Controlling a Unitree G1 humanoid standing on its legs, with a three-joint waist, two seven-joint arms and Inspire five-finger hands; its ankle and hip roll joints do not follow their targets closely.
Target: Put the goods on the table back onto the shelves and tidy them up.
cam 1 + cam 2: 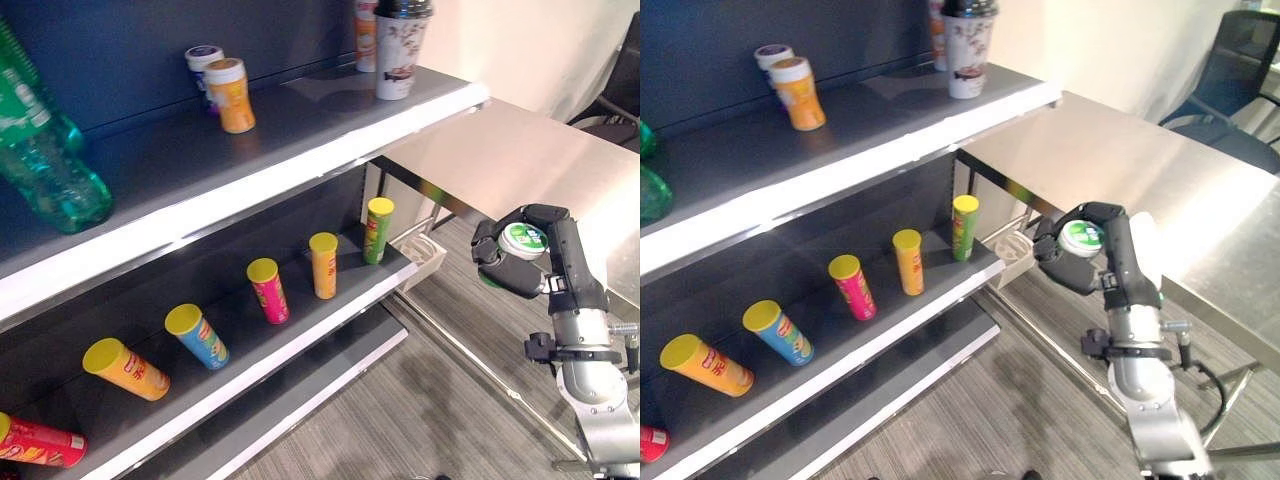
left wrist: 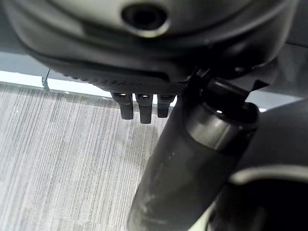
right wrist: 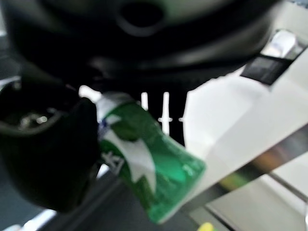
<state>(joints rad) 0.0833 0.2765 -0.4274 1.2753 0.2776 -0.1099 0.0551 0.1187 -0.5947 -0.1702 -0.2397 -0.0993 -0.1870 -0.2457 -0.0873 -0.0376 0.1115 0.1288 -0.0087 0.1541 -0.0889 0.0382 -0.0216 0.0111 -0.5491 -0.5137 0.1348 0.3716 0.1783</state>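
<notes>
Looking across the dark shelving unit (image 1: 300,150) first, you've got the steel table (image 1: 1140,170) butting up against its right end, bare where it shows. On the top shelf a big green bottle (image 1: 45,160) stands at the far left, two small tubs, the orange tub (image 1: 233,97) in front of a white-lidded one, sit mid-shelf, and a tall patterned cup (image 1: 398,50) stands at the right end. Below that, the middle shelf carries a spaced row of yellow-lidded chip tubes, from the red tube (image 1: 40,442) at the left through orange, blue and pink to the green tube (image 1: 377,230) at the right end. Now your right hand (image 1: 1090,262) hangs off the table's front edge, out over the floor, fingers and thumb curled round a small green can (image 3: 149,168) with a white-and-green lid facing up. That can is your task item, off the table and well apart from any shelf. Judging by looks, it's light and rigid, with a smooth glossy wall that could slip, so you'd keep the wrap around its middle and not squeeze at the lid. The left hand (image 2: 139,103) shows over the floor with dark fingers peeking past it; they're set wide open.
</notes>
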